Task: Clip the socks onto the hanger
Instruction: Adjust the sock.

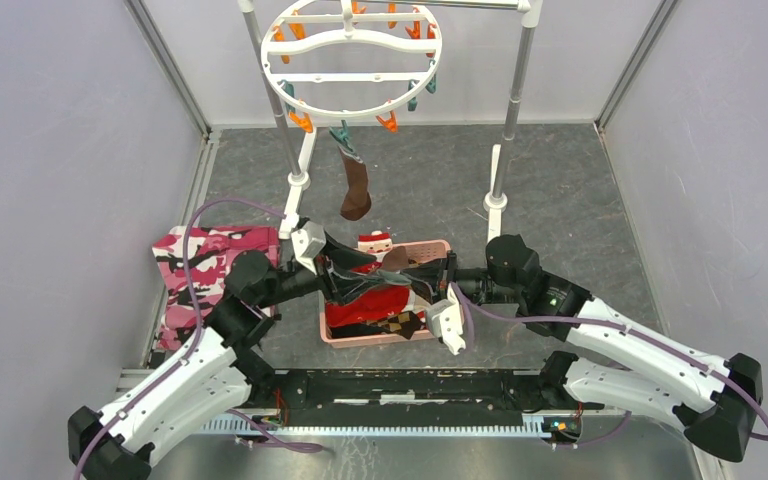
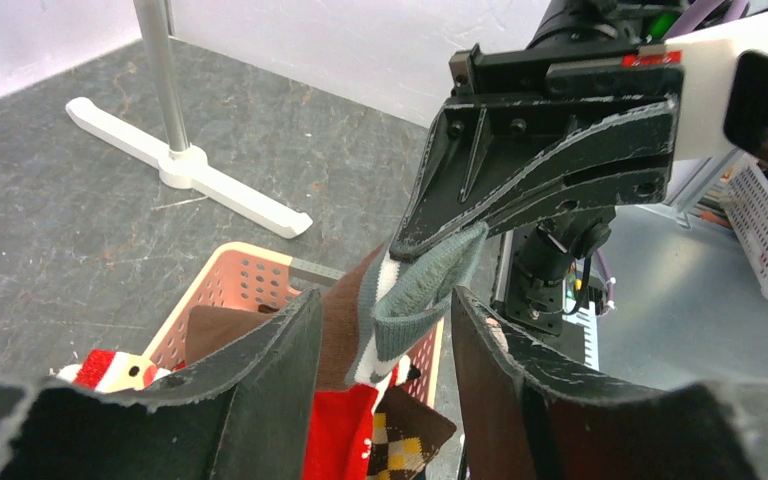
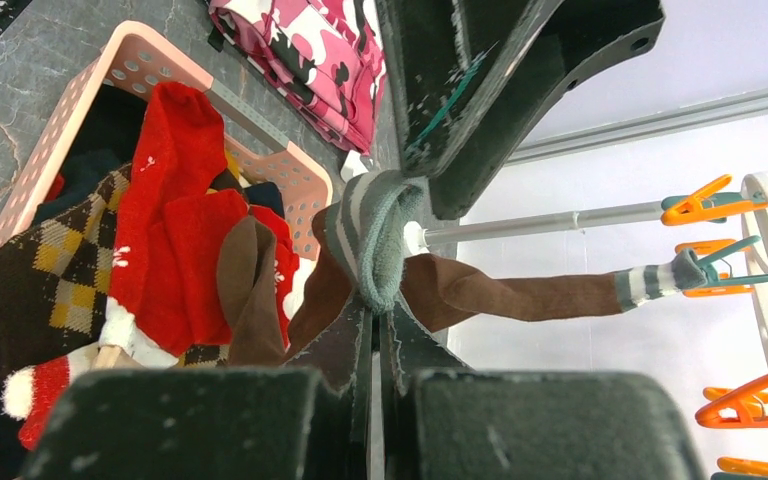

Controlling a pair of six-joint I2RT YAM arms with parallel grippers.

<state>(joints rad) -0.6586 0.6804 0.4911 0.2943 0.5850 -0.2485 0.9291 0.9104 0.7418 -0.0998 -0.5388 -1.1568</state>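
Note:
The white ring hanger hangs from the rack at the back, with orange and teal clips around its rim. One dark brown sock hangs from a teal clip; the right wrist view shows it held by its striped cuff. My right gripper is shut on the grey-and-white cuff of the second brown sock and holds it above the basket. My left gripper is open, with that cuff between its fingers. The two grippers meet over the basket.
A pink basket under the grippers holds a red Santa sock and argyle socks. A pink camouflage bag lies to the left. The rack's poles and white feet stand behind.

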